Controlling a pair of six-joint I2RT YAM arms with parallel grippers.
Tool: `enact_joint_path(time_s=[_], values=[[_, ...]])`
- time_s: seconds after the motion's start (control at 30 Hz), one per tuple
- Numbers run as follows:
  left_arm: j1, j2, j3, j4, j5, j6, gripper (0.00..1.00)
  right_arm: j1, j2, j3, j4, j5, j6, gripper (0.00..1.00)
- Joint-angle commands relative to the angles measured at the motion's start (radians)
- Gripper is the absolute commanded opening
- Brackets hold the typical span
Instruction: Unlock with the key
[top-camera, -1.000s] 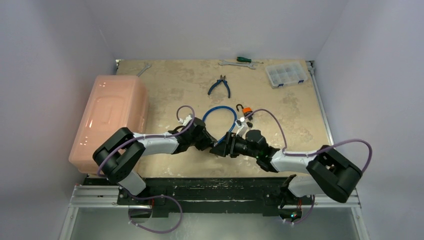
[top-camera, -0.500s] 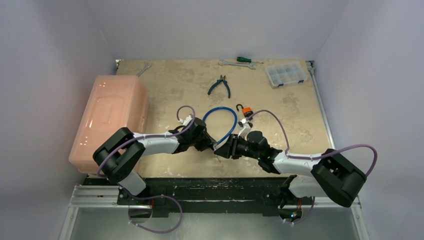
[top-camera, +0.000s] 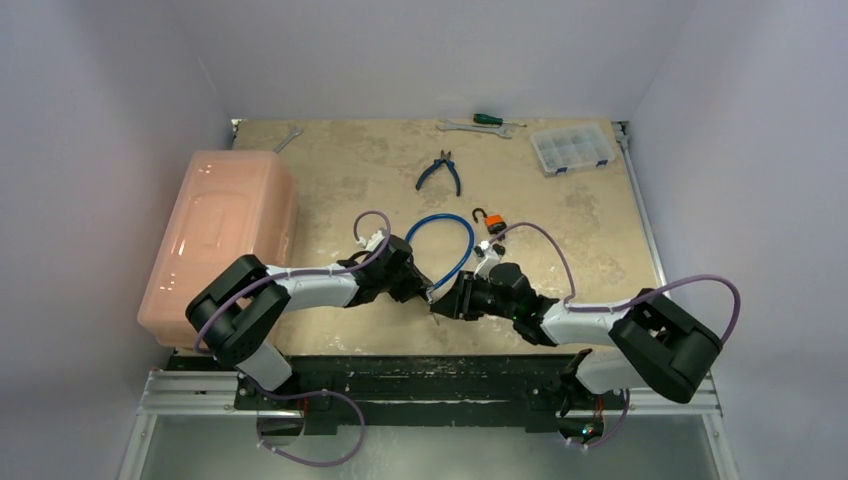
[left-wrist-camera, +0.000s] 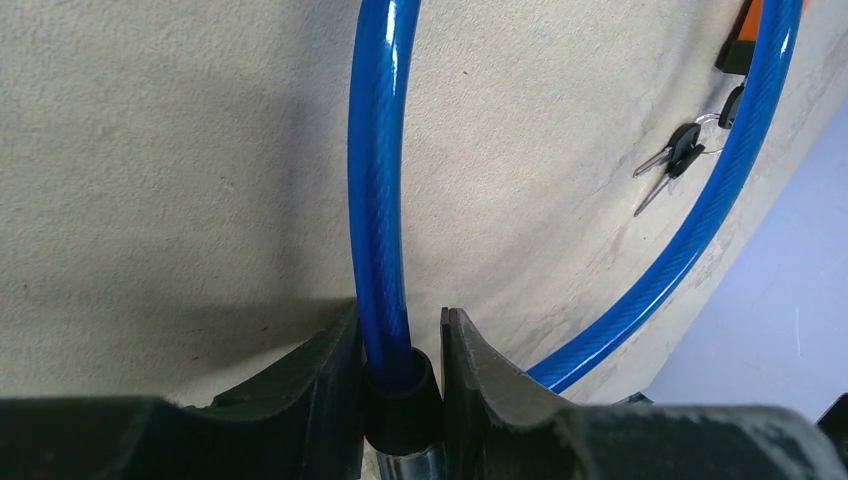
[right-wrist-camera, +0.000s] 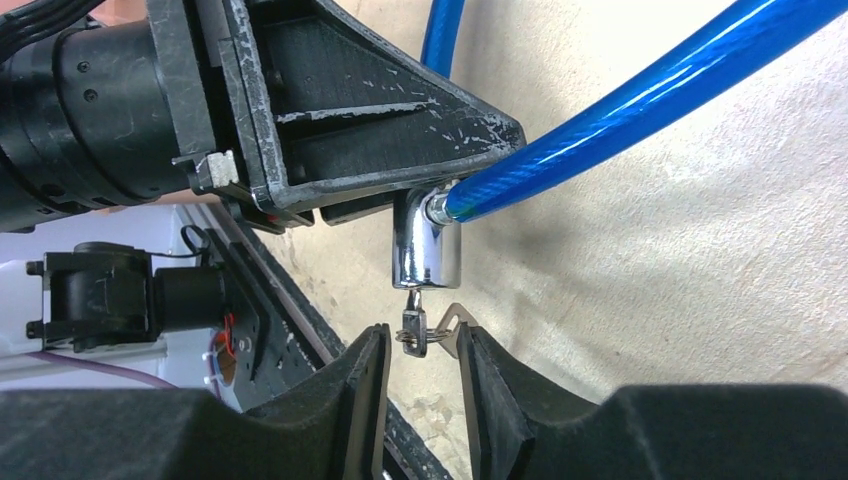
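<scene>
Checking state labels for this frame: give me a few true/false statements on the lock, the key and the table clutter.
1. The left gripper is shut on the blue cable at its lock end. True.
2. The right gripper holds a key whose tip sits in the chrome lock barrel. True.
3. The pliers lie inside the parts box. False: they lie on the table, well apart from the box.
4. The pink bin stands at the table's right edge. False: it is at the left edge.
5. Spare keys lie on the table near the cable. True.
</scene>
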Motion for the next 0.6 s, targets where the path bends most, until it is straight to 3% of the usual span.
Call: enact_joint_path(time_s=[0.0,0.17,0.37,0.57], values=[[0.001,-0.029,0.033,0.017,-0.014,0.009,0.00,0.001,0.016,0.027,0.020,0.012,-0.019,0.34],[0.001,-0.029,0.033,0.012,-0.015,0.009,0.00,0.001,0.051,0.043,0.042,-0.008,-0.023,0.21],[0.001,-0.026,0.038,0.014,-0.010,0.008,0.00,0.001,0.065,0.056,0.048,-0.015,-0.026,0.16],[0.002,-0.033,0.038,0.007,-0.005,0.007,0.00,0.001,0.063,0.089,-0.017,0.010,-0.070,0.00]])
